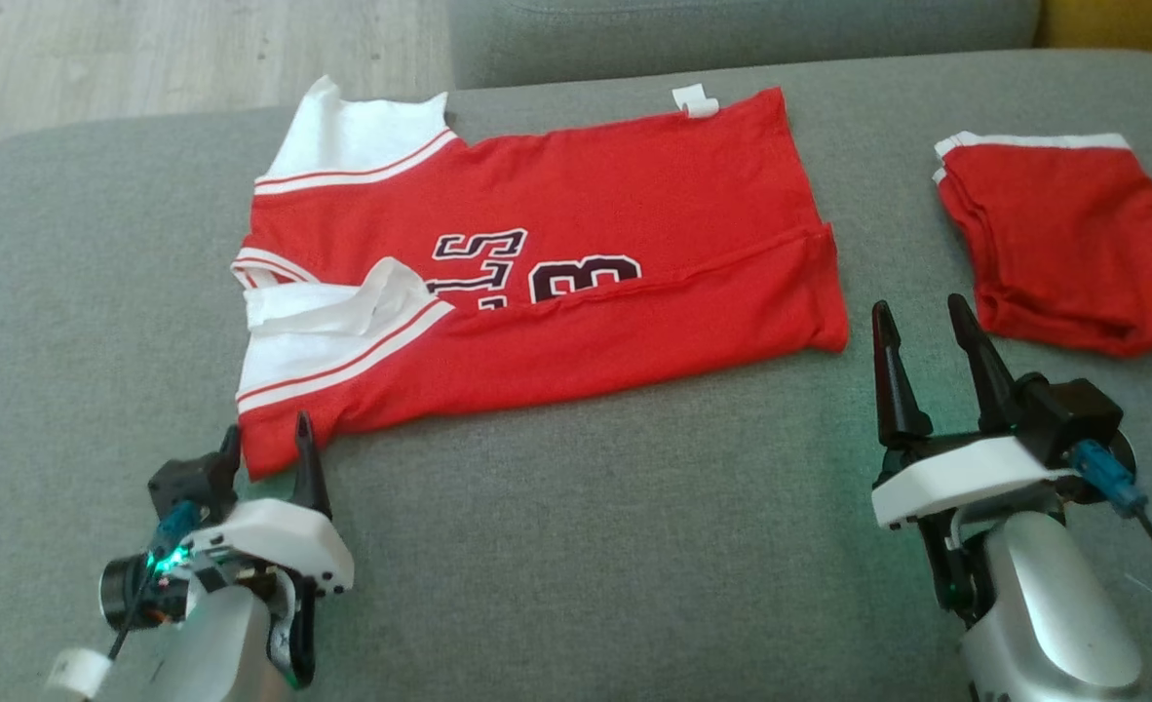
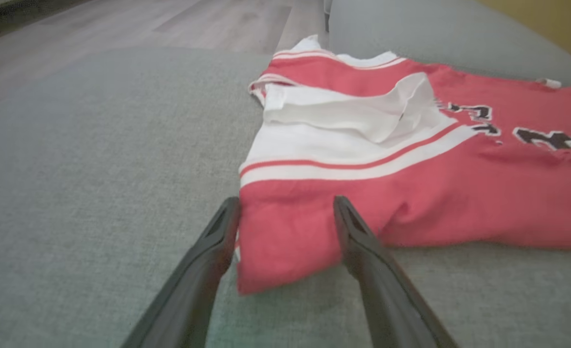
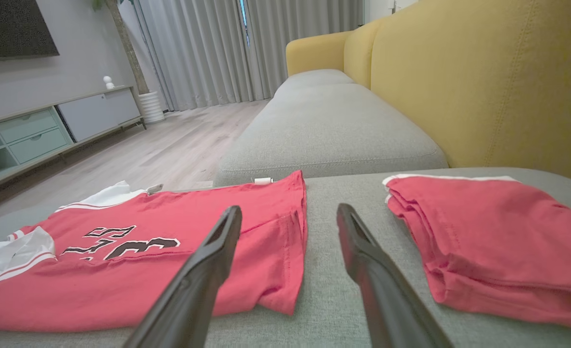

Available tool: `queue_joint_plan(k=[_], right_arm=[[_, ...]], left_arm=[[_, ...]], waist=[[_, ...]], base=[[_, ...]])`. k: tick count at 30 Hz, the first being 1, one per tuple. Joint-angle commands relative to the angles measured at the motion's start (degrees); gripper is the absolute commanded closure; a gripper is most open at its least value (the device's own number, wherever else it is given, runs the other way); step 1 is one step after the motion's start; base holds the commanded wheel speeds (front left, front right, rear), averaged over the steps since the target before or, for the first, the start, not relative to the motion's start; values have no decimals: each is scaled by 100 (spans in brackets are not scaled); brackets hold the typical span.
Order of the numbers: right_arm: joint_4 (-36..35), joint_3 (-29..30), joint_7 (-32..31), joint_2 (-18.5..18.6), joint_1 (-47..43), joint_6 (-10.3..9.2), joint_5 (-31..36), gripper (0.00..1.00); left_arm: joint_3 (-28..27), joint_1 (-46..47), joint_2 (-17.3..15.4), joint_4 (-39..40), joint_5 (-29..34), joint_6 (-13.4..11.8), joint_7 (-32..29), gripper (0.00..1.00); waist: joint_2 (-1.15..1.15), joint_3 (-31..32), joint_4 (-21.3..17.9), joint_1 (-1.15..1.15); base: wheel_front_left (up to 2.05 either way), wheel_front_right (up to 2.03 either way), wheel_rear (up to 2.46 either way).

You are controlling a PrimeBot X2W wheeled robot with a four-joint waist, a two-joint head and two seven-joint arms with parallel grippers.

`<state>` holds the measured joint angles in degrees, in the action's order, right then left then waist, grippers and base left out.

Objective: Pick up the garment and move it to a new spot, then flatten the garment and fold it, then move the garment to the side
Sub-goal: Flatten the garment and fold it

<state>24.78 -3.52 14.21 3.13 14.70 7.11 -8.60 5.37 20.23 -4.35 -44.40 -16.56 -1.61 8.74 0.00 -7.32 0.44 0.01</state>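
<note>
Straddling garment (image 1: 556, 263) corner, left fingers (image 1: 309, 468) spread, gripping nothing; right fingers (image 1: 893, 380) spread too, near hem

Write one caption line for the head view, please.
Left gripper and right gripper, both open, by the near corners of a red jersey on a grey sofa, beside a folded red garment.

Head camera looks down from 6 o'clock; 2 wrist cameras skim low, near — all share the red-and-white fabric jersey (image 1: 586, 224).
</note>
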Motion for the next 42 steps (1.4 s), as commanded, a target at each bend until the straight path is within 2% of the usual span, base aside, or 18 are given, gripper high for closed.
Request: queue_joint_plan(k=[1,12,13,14,15,19,26,32,37,42], right_arm=[[-202,-162,77,-24,260,37,-55,0],[-252,-222,78,-24,299,37,-138,0],[-253,-224,78,-24,298,37,-144,0],[-250,-228,78,-24,298,37,-149,0],[-246,-232,78,-24,300,37,-152,0],[-135,-219,22,-24,309,37,-153,0],[532,30,-744,-25,598,37,-161,0],[1344,85,-1425,-25,1090,37,-725,0],[2105,82,-1679,-25,1539,37,-1076,0],[2832,-211,-1821,-25,1893,37,-1345,0]], left_arm=[[-212,306,-164,-5,-18,-64,-51,0],[-189,643,-243,-722,-167,21,-418,0],[-198,658,-236,-767,-208,60,-451,4],[-195,675,-233,-805,-233,96,-474,67],[-187,691,-234,-827,-246,128,-466,100],[-156,762,-267,-745,-258,273,-217,100],[-31,960,-435,-198,-46,369,512,100],[155,939,-426,356,160,436,609,100],[298,908,-398,547,266,470,619,100],[413,885,-351,679,309,518,623,100]], waist=[[0,-41,-34,-1],[0,-171,-104,-1],[0,-175,-101,-1],[0,-178,-97,-1],[0,-178,-90,-1],[0,-173,-60,-1],[0,-179,81,-1],[0,-230,241,-1],[0,-300,374,-1],[0,-353,482,-1]], base=[[0,0,0],[0,0,0],[0,0,0],[0,0,0],[0,0,0],[0,0,0],[0,0,0],[0,0,0],[0,0,0],[0,0,0]])
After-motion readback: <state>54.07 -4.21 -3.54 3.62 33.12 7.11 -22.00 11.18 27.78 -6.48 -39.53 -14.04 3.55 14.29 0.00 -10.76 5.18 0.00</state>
